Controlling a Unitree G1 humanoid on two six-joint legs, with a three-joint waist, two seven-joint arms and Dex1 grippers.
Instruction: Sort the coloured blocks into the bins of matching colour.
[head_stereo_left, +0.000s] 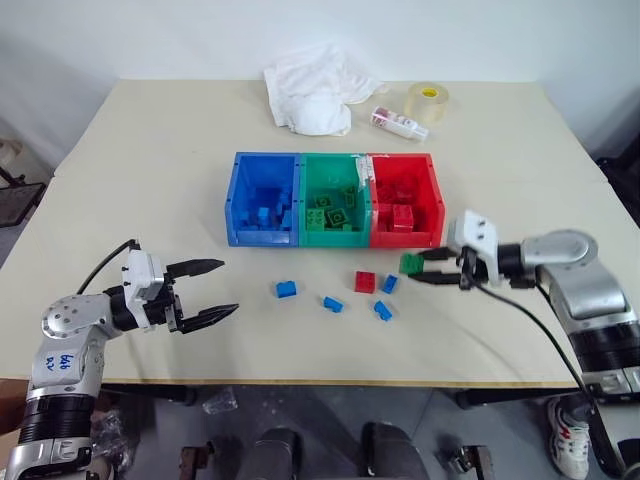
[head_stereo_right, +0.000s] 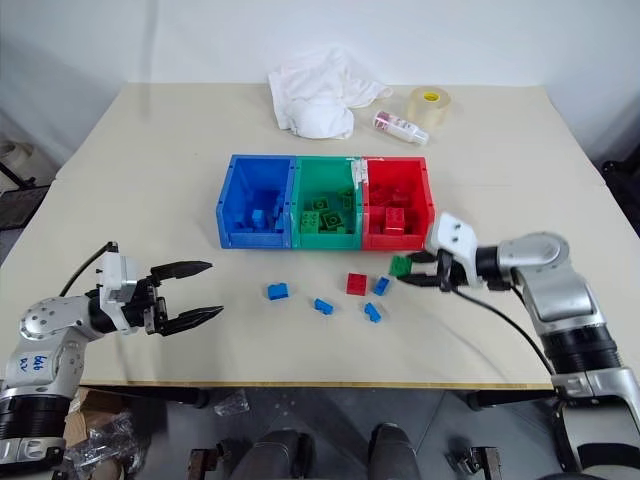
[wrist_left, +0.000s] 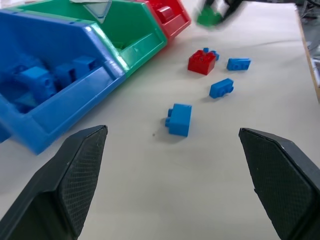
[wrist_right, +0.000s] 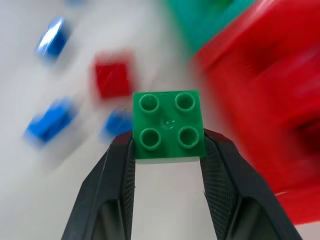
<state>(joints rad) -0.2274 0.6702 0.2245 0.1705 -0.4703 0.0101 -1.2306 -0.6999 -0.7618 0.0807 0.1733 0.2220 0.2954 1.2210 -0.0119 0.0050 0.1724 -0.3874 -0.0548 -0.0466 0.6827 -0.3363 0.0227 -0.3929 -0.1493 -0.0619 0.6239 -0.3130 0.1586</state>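
The bins stand joined mid-table: blue (head_stereo_left: 262, 237), green (head_stereo_left: 335, 238) and red (head_stereo_left: 403, 239), each holding several blocks of its own colour. My right gripper (head_stereo_left: 418, 269) is shut on a green block (wrist_right: 169, 126), held just above the table in front of the red bin's right corner. On the table before the bins lie a red block (head_stereo_left: 365, 282) and several blue blocks (head_stereo_left: 286, 290) (head_stereo_left: 333, 304) (head_stereo_left: 383, 310). My left gripper (head_stereo_left: 230, 286) stands open near the front left, pointing toward the loose blocks, with nothing between its fingers.
At the back of the table lie a white cloth (head_stereo_left: 315, 95), a clear tape roll (head_stereo_left: 428, 99) and a small white bottle with a red label (head_stereo_left: 399, 122). The table's front edge runs just below both grippers.
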